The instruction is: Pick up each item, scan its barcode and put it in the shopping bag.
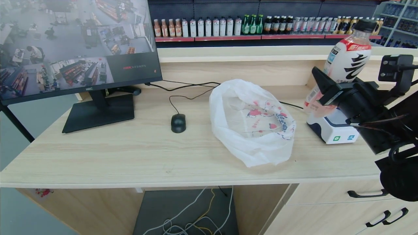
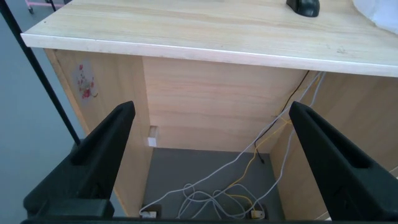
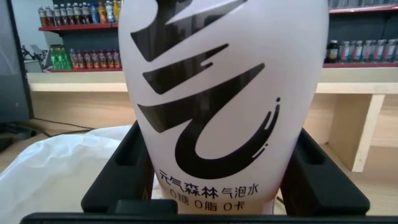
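My right gripper (image 1: 321, 98) is shut on a white drink bottle (image 1: 343, 65) with black brush marks and a red band near its black cap. The bottle tilts, its base just above the white barcode scanner (image 1: 333, 129) at the counter's right. In the right wrist view the bottle (image 3: 217, 112) stands between the black fingers (image 3: 118, 168). The white plastic shopping bag (image 1: 251, 122) lies open at mid-counter, left of the scanner. My left gripper (image 2: 211, 162) is open above the counter's front edge, facing the space under the desk.
A monitor (image 1: 75, 45) on a black stand sits at the back left, a black mouse (image 1: 178, 123) beside the bag. Cables (image 1: 189, 222) hang under the wooden counter (image 1: 130, 156). Drawers (image 1: 359, 202) lie at the lower right. A raised ledge runs along the back.
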Controlling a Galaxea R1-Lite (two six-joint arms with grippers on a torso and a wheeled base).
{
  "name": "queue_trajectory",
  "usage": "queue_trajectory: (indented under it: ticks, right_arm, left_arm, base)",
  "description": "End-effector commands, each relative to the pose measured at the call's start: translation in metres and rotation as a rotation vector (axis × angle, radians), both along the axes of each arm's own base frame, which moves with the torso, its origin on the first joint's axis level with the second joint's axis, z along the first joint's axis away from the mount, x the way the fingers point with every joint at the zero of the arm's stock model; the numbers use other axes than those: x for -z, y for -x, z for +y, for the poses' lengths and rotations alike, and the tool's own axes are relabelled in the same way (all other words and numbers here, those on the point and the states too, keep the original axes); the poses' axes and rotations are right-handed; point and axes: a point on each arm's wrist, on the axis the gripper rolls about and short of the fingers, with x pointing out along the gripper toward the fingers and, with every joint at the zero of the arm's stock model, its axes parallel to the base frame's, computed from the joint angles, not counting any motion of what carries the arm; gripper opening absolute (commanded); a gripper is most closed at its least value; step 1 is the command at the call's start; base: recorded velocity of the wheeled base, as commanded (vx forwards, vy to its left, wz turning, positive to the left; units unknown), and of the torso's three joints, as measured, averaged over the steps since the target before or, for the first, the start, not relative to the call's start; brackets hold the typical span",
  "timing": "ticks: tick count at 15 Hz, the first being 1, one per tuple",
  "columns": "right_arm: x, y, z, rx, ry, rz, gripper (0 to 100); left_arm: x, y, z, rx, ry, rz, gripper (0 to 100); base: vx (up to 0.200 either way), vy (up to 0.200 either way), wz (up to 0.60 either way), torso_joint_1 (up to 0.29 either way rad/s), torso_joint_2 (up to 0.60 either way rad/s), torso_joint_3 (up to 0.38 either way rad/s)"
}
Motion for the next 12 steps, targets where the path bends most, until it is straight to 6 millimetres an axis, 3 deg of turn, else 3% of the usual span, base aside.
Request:
queue_trajectory:
  ticks: [1, 5, 8, 12]
  right_arm:
    - [0.005, 0.005, 0.015, -0.055, 0.016, 0.016, 0]
    - [0.014, -0.011, 0.039, -0.111, 0.025, 0.028, 0]
    - [0.008, -0.024, 0.063, -0.156, 0.03, 0.054, 0]
    - [0.015, -0.054, 0.081, -0.141, 0.025, 0.073, 0]
  left_arm:
    - [0.0, 0.0, 0.0, -0.001, 0.0, 0.0, 100]
    - [0.0, 0.0, 0.0, -0.001, 0.0, -0.002, 100]
    - [0.0, 0.0, 0.0, -0.001, 0.0, 0.0, 100]
    - [0.0, 0.0, 0.0, -0.001, 0.0, 0.0, 100]
  base:
    - [0.0, 0.0, 0.0, 0.0, 0.0, 0.0]
    - [0.0, 0.0, 0.0, 0.0, 0.0, 0.0]
    - [0.0, 0.0, 0.0, 0.0, 0.0, 0.0]
    - [0.0, 0.0, 0.0, 0.0, 0.0, 0.0]
